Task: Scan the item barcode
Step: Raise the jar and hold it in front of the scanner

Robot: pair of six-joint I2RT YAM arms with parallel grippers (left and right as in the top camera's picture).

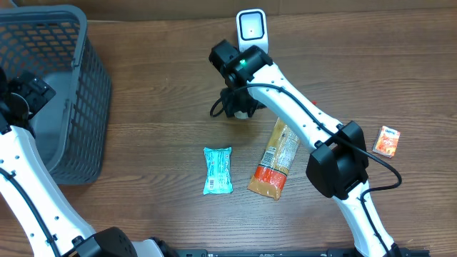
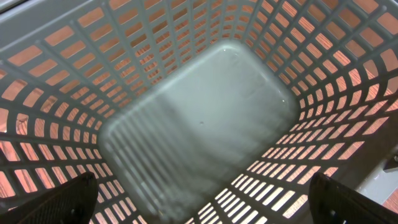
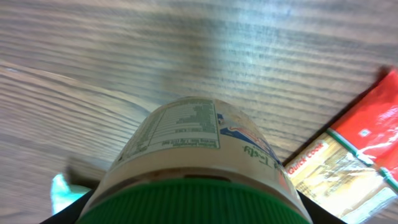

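Basket (image 2: 323, 81) gapes beneath left fingers (image 2: 62, 205); right fingers (image 3: 74, 214) clasp the green-lidded jar (image 3: 186, 137).

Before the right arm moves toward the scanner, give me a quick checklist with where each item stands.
1. Grip: ok, the right gripper is closed on the bottle at its green cap.
2. Barcode found: cannot tell, only the nutrition panel shows.
3. Target: ok, the scanner stands upright, face unobstructed.
4. Path: ok, the pouch and teal packet lie on the bottle's far side from the scanner.
5. Other arm: ok, the left gripper hangs open over the basket.
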